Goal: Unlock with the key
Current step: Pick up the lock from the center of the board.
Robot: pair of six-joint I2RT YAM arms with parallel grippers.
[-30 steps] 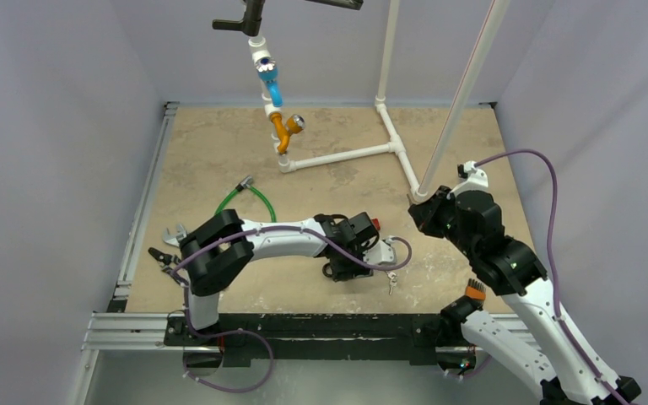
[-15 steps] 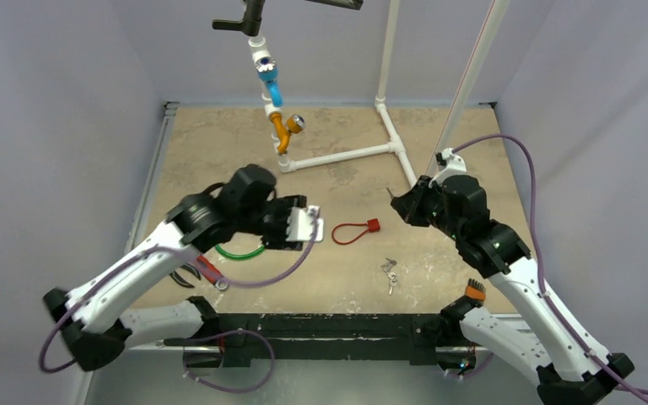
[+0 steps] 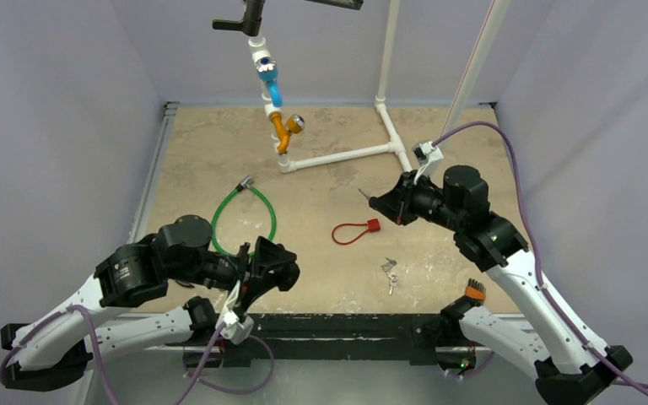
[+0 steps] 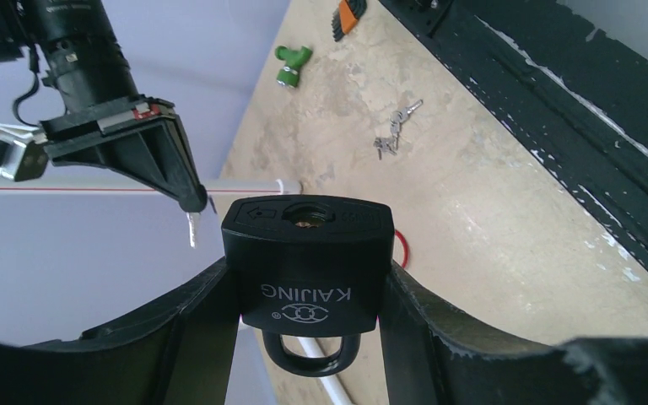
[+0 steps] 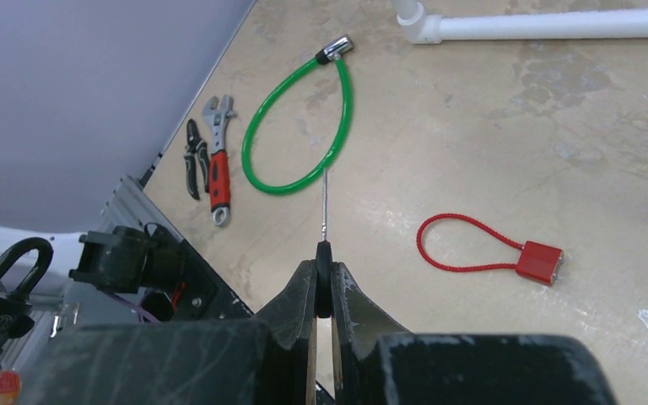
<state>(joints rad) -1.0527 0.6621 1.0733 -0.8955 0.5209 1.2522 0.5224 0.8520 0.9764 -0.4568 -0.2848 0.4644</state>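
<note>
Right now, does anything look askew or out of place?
Nothing stands out. The left tool grips the padlock squarely, its keyhole facing outward. The right tool pinches the key pointing straight out. The spare keys lie flat on the table.

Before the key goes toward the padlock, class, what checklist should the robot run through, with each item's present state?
1. Padlock clamped in the left claw: ok.
2. Key pinched in the right claw, blade sticking out: ok.
3. Keyhole uncovered, facing away from the claw: ok.
4. Key lined up with keyhole: not ok; they are apart, key off to one side.
5. Key teeth turned to suit the slot: cannot tell.
</note>
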